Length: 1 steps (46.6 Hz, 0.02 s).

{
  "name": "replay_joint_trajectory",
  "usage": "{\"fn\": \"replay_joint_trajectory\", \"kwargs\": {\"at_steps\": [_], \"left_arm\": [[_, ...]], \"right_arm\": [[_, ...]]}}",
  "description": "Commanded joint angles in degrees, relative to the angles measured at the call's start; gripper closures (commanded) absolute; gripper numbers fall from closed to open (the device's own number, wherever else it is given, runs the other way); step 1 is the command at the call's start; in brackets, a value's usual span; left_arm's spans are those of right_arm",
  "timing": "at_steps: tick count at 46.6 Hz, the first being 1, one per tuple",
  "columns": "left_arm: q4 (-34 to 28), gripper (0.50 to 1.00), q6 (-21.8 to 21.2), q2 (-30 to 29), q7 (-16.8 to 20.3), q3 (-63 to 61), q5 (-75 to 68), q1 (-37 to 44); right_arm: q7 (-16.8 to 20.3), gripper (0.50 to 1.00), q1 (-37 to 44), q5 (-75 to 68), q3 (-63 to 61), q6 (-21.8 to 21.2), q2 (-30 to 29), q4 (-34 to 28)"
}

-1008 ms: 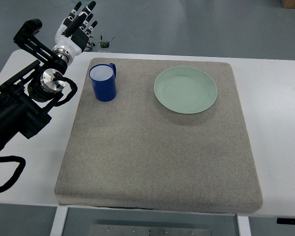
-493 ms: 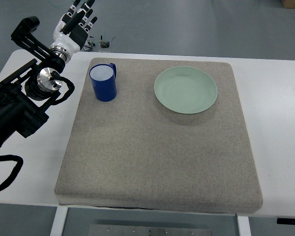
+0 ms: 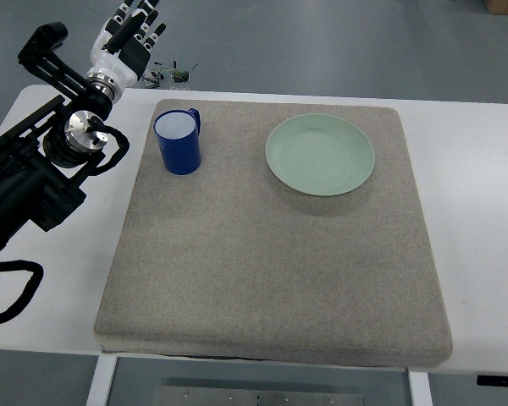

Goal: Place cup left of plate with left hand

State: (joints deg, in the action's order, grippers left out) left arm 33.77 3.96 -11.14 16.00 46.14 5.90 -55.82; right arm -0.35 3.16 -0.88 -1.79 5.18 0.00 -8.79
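On the white table (image 3: 474,211) lies one grey mat (image 3: 271,271), covering most of its top; the table's right side and near corners run out of the picture. One black left arm (image 3: 42,178) reaches over the table's far left corner. One pale green plate (image 3: 320,155) sits toward the mat's far right corner. One blue cup (image 3: 179,144) stands upright at the mat's far left corner, well apart from the plate. One left hand (image 3: 127,38) hovers beyond the table's far edge, fingers straight and spread, holding nothing, its fingertips cut off.
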Motion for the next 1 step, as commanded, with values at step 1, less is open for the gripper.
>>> {"fn": "replay_joint_trajectory", "kwargs": {"at_steps": [1], "left_arm": [[-0.11,0.506,-0.01,-0.29,0.0,-0.09,-0.01,0.01]], "right_arm": [[0.0,0.566,0.26,0.0,-0.06,-0.08,0.0,0.0]]}}
